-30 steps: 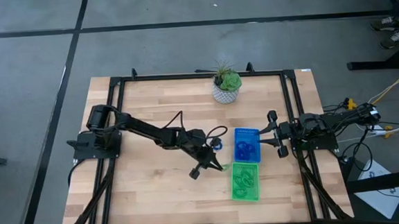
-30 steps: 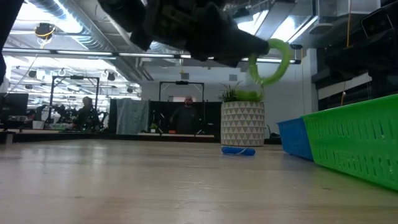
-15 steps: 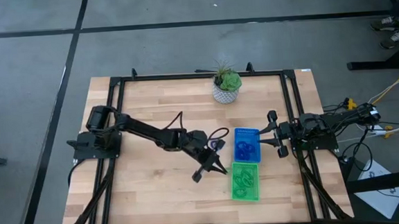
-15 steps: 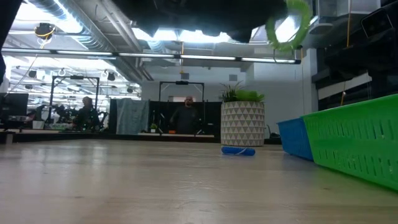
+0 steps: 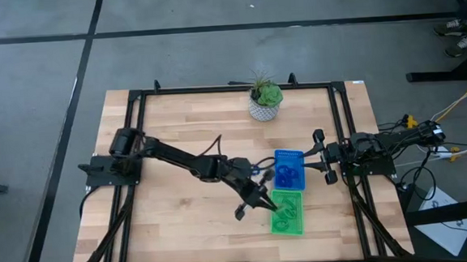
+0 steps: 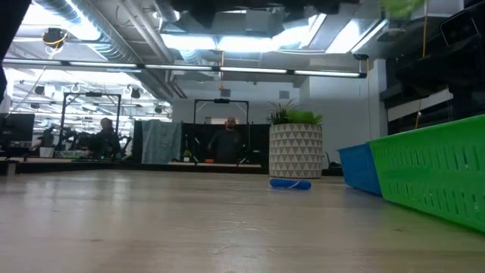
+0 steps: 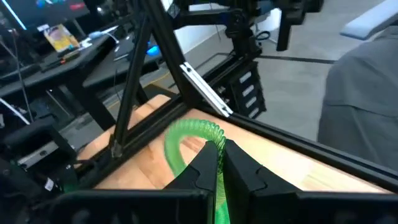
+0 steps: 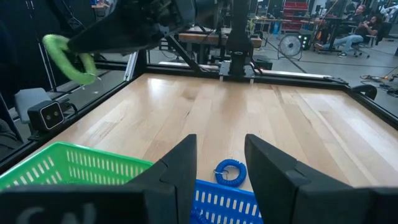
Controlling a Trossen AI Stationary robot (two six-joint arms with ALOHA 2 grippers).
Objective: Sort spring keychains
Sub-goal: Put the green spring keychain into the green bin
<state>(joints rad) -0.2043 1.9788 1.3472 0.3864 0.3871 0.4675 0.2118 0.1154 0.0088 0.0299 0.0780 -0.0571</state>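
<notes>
— From up top, what's around me right now? Grey floor [image 5: 43, 69], dark lines crossing it, yellow cables [image 5: 459, 101] trailing off on my right.

— And looking level across the wooden table [image 6: 151, 220]?

— Big open workshop behind it. Long ceiling lights [image 6: 227, 70] glowing, silver ducting [image 6: 98, 26] running overhead. A potted plant [image 6: 295, 148] in a patterned white pot stands at the far edge.

— Anybody back there?

— Two people [image 6: 226, 142] among benches and black frames. My other side catches a floor fan [image 8: 290, 45] and more workbenches beyond.
</notes>
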